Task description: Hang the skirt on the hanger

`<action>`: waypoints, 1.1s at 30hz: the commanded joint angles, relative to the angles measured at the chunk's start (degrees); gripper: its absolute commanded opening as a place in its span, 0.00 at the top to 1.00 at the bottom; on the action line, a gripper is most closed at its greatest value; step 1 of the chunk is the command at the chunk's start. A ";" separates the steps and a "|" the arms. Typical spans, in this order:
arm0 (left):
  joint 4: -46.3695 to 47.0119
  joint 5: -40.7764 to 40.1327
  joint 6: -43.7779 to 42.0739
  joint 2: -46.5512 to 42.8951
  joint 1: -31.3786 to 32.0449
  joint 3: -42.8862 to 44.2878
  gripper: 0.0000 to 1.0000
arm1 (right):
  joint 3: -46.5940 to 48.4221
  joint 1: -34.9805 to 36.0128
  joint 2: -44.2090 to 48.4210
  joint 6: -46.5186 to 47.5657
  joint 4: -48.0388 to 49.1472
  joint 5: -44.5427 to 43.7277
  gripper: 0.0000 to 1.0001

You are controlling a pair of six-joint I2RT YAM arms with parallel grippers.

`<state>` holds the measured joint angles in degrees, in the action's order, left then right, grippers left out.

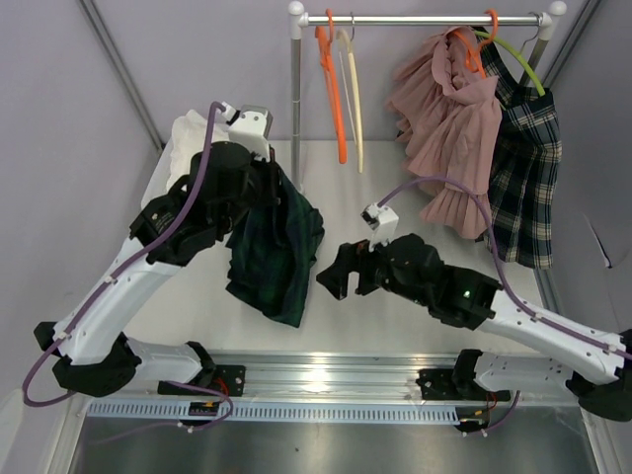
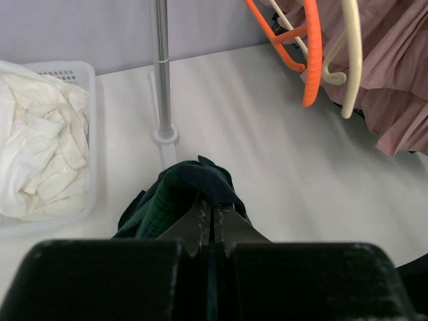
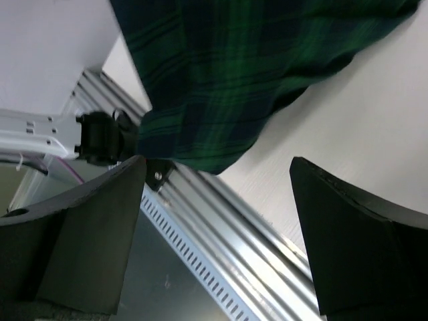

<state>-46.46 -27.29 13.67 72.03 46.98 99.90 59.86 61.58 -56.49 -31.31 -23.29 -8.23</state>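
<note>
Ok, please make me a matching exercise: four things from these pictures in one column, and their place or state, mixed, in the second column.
1. green plaid skirt
2. left orange hanger
3. pink garment
4. right tool

a. open, holding nothing
b. hangs bare on the rail
c. pinched in the shut left tool
d. hangs at the right part of the rail

Pairs: 1-c, 2-b, 3-d, 4-a
</note>
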 commanded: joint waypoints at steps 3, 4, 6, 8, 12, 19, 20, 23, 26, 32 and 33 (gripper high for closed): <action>4.71 -2.59 1.53 0.48 1.97 1.18 1.00 | 0.26 7.49 -5.37 -5.86 1.85 -11.18 0.07; 4.71 -2.68 1.53 0.83 2.06 1.18 1.00 | 0.52 9.24 -5.99 -6.30 1.67 -13.28 0.07; 4.36 -2.68 1.62 1.53 2.41 1.27 1.00 | 0.70 10.74 -7.14 -7.70 0.97 -15.23 0.06; 4.27 -2.86 1.71 1.88 2.59 1.18 1.00 | 1.23 12.68 -8.54 -8.67 0.18 -18.22 0.06; 4.62 -2.60 1.80 2.33 2.85 0.83 1.00 | 1.84 13.21 -11.09 -10.52 -2.46 -19.63 0.06; 5.06 -1.80 1.71 3.12 3.03 0.04 1.00 | 4.57 16.28 -15.93 -12.28 -5.45 -23.23 0.05; 5.15 -1.72 1.62 3.29 3.03 -0.14 1.00 | 5.00 17.16 -16.63 -12.63 -5.71 -23.76 0.05; 5.32 -1.63 1.36 3.38 3.03 -0.40 1.00 | 5.36 18.22 -17.34 -13.16 -5.28 -24.99 0.04; 5.50 -1.63 1.09 3.47 3.03 -1.02 1.00 | 5.36 19.80 -17.25 -13.43 -4.66 -27.10 0.04; 5.94 -1.54 0.83 3.38 3.03 -1.63 1.00 | 5.80 21.47 -17.16 -13.51 -4.31 -28.86 0.04; 6.03 -1.54 0.74 3.38 3.03 -1.90 1.00 | 5.97 21.65 -17.34 -13.69 -4.31 -29.03 0.04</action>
<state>-44.66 -28.34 14.55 75.88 49.52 98.06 62.59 82.59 -74.04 -43.53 -28.84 -33.23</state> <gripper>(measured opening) 0.010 0.960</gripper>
